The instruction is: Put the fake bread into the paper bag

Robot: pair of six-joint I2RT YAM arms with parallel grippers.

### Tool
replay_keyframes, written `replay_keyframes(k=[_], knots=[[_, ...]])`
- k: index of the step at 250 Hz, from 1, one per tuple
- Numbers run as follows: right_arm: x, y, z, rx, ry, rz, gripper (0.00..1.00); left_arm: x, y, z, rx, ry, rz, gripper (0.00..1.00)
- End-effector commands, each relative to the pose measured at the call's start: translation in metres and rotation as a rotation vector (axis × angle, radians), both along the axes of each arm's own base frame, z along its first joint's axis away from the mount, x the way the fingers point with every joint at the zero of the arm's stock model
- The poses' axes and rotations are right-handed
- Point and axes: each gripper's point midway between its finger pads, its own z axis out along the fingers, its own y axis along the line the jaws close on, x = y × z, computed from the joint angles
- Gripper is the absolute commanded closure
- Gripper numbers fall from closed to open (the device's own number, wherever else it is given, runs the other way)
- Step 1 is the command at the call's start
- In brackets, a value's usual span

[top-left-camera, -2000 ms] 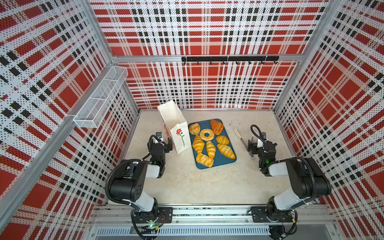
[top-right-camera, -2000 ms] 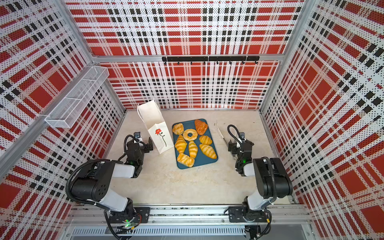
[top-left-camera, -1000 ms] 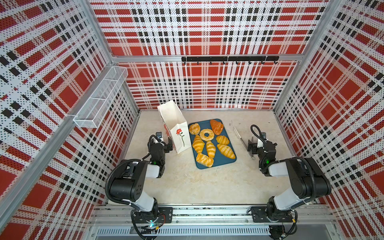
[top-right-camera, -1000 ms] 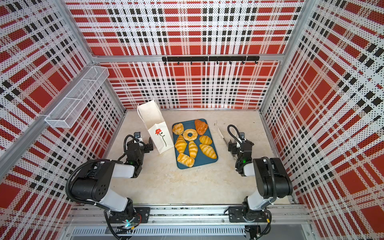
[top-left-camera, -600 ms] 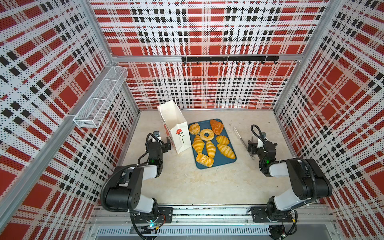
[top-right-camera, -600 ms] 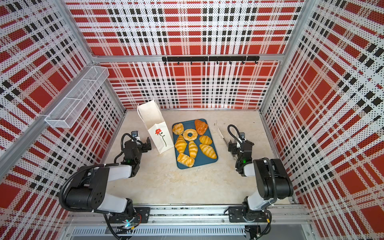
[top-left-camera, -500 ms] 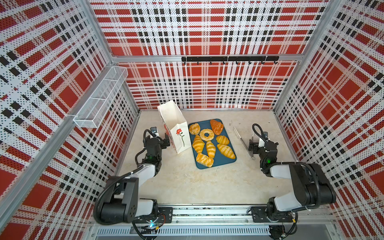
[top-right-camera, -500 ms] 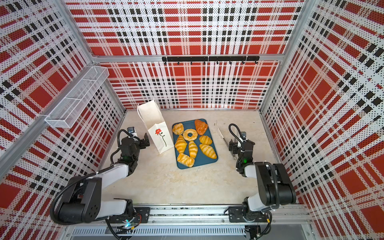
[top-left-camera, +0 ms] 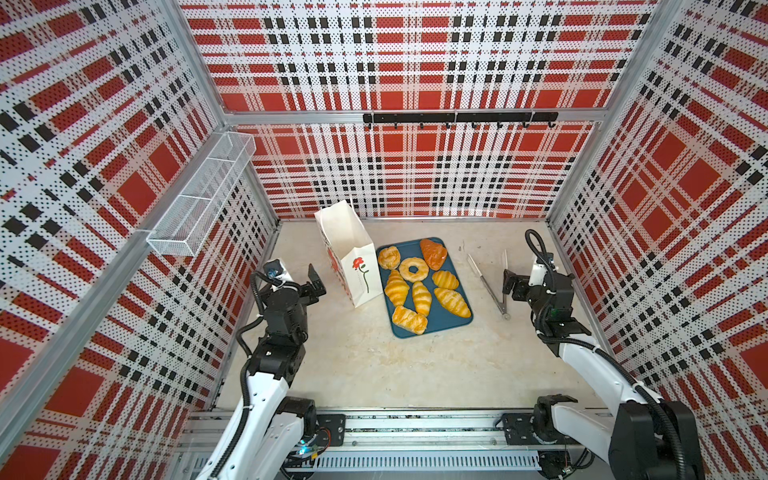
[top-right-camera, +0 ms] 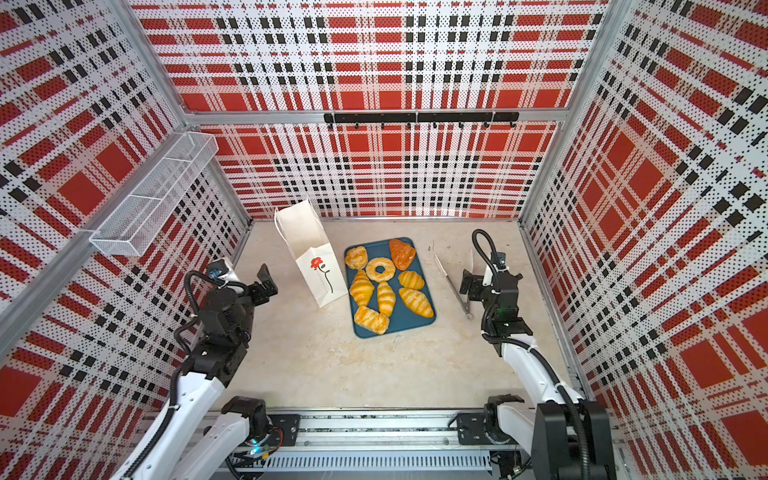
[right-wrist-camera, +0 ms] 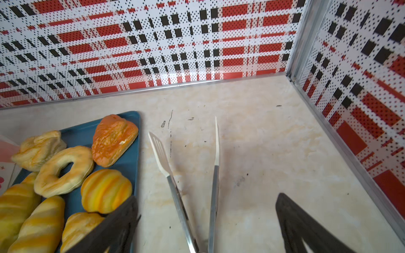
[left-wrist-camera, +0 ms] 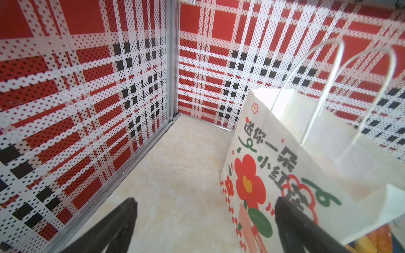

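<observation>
Finds bag standing at back left of table, mouth open, handles up, a red flower on its near side; places it just left of blue tray, touching or not cannot tell; counts eight pieces of bread, all on that tray; picks out a doughnut mid-tray, a bun and a darker orange piece at the far end, and croissants nearer; sees tongs flat on the table right of the tray, arms apart, tips toward the back wall.

Finds left gripper raised left of the bag, near it but apart, jaws spread wide, gripping nothing; shows, in the left wrist view, bare table between the fingers and the bag's printed face behind one of them; finds right gripper just right of the tongs in both top views, jaws spread wide, gripping nothing; shows, in the right wrist view, the tongs lying between the fingers, with one finger overlapping the tray edge; cannot tell whether any finger touches the tongs or the tray.
</observation>
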Motion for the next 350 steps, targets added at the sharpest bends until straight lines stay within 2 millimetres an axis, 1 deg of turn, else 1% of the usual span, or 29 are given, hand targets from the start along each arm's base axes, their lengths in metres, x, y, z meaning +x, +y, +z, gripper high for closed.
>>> replay_keyframes(k=[1,26,55,72,112,114,118,152,167,178,181,189,233,283,331,350], knots=[[-0.01,0.001,-0.008,0.055,0.091,-0.016,0.03,-0.011,-0.003,0.007,-0.036,0.096,0.009,0.01],[-0.014,-0.006,-0.017,0.049,0.149,-0.058,0.04,-0.009,-0.016,0.021,-0.054,0.146,-0.032,0.01],[-0.016,-0.01,-0.028,0.032,0.22,-0.081,0.05,-0.004,-0.034,0.032,-0.079,0.187,-0.078,0.0],[-0.017,-0.014,-0.032,0.019,0.254,-0.1,0.05,-0.001,-0.041,0.038,-0.093,0.207,-0.091,0.0],[-0.017,-0.018,-0.039,0.006,0.302,-0.126,0.06,0.015,-0.057,0.037,-0.155,0.299,-0.126,0.07],[-0.017,-0.018,-0.038,0.005,0.302,-0.126,0.06,0.015,-0.064,0.036,-0.153,0.307,-0.145,0.08],[-0.017,-0.018,-0.038,0.005,0.303,-0.126,0.06,0.016,-0.067,0.035,-0.155,0.319,-0.149,0.09],[-0.019,-0.019,-0.039,0.005,0.312,-0.131,0.06,0.028,-0.071,0.03,-0.173,0.382,-0.134,0.17],[-0.021,-0.021,-0.041,0.0,0.317,-0.141,0.06,0.034,-0.072,0.028,-0.184,0.393,-0.13,0.22],[-0.023,-0.023,-0.042,-0.006,0.324,-0.15,0.06,0.038,-0.077,0.025,-0.202,0.405,-0.146,0.27],[-0.023,-0.024,-0.042,-0.01,0.329,-0.154,0.07,0.04,-0.07,0.024,-0.212,0.406,-0.127,0.28],[-0.025,-0.025,-0.043,-0.013,0.335,-0.166,0.07,0.044,-0.07,0.022,-0.227,0.414,-0.129,0.31],[-0.033,-0.034,-0.048,-0.04,0.365,-0.206,0.07,0.057,-0.07,0.018,-0.262,0.429,-0.124,0.39],[-0.039,-0.034,-0.053,-0.036,0.379,-0.214,0.07,0.074,-0.066,0.01,-0.272,0.46,-0.122,0.48],[-0.045,-0.036,-0.055,-0.047,0.386,-0.221,0.06,0.091,-0.068,0.004,-0.282,0.482,-0.142,0.5],[-0.047,-0.035,-0.057,-0.043,0.388,-0.216,0.06,0.097,-0.069,0.001,-0.276,0.497,-0.15,0.54]])
